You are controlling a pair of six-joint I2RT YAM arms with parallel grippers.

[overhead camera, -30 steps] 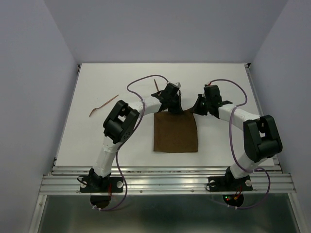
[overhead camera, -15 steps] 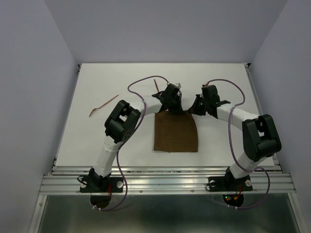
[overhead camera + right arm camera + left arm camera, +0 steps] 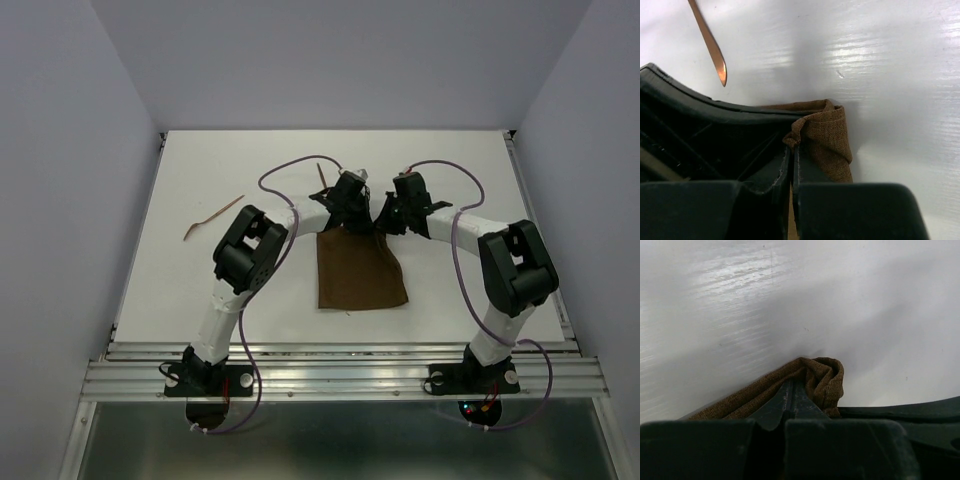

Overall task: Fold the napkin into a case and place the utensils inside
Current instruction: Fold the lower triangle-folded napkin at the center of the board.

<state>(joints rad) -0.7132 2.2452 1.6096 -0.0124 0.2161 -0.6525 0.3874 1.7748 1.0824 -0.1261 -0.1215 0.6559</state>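
The dark brown napkin [image 3: 360, 272] lies flat in the middle of the table, with its far edge lifted and bunched. My left gripper [image 3: 347, 226] is shut on the middle of that edge; in the left wrist view the cloth [image 3: 826, 380] puckers round the closed fingertips [image 3: 790, 395]. My right gripper [image 3: 383, 226] is shut on the far right corner, close beside the left one; the cloth [image 3: 832, 142] curls over its fingers [image 3: 805, 167]. One reddish-brown utensil [image 3: 212, 216] lies far left. The other utensil [image 3: 321, 173] lies just behind the left gripper, and its tip [image 3: 715, 55] shows in the right wrist view.
The white table [image 3: 470, 160] ends at a metal rail [image 3: 340, 372] near the arm bases. Grey walls close in the left, right and back. Purple cables [image 3: 285, 165] loop above both arms. The left gripper's black body [image 3: 700, 140] fills the right wrist view's left side.
My right gripper has moved left toward the left gripper, dragging the napkin's far right corner inward. The napkin's far edge is now narrower. The left gripper has barely moved.
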